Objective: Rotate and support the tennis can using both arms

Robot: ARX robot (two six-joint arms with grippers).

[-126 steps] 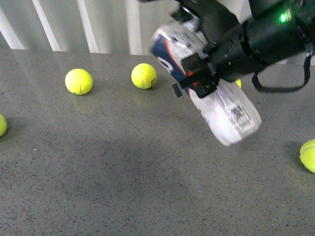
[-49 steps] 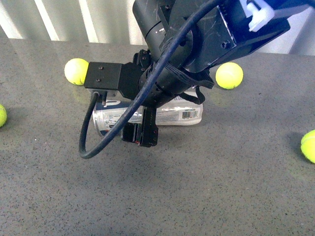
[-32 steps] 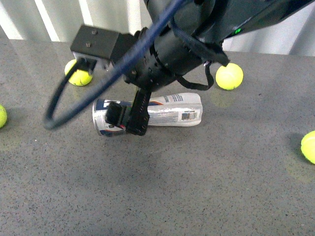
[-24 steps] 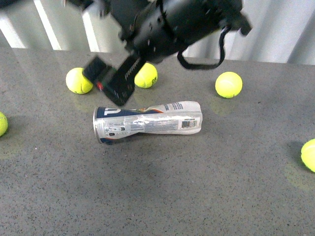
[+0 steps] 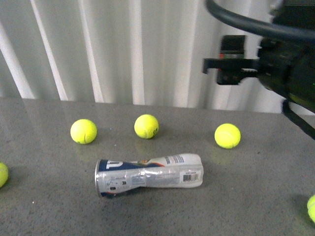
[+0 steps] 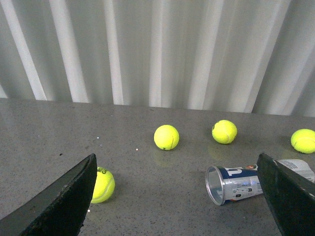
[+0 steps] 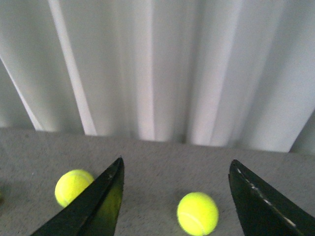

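Note:
The tennis can (image 5: 147, 174) lies on its side on the grey table (image 5: 236, 206), clear of both grippers, its metal rim to the left and its barcode end to the right. In the left wrist view the tennis can (image 6: 238, 181) shows its open rim, and its middle is hidden behind one black finger (image 6: 290, 196). My left gripper (image 6: 175, 156) is open and holds nothing. My right gripper (image 7: 175, 161) is open too, above the table, and faces the curtain and two balls. The right arm (image 5: 280, 69) hangs high at the upper right.
Three yellow-green tennis balls (image 5: 83, 131) (image 5: 146, 126) (image 5: 227, 135) sit in a row behind the can. One more ball (image 5: 1, 174) lies at the left edge and another (image 5: 311, 206) at the right edge. A white curtain (image 5: 123, 49) closes the back.
The black arm that hung low over the can has lifted away up and to the right. The can stays on its side on the table. The view now takes in the curtain.

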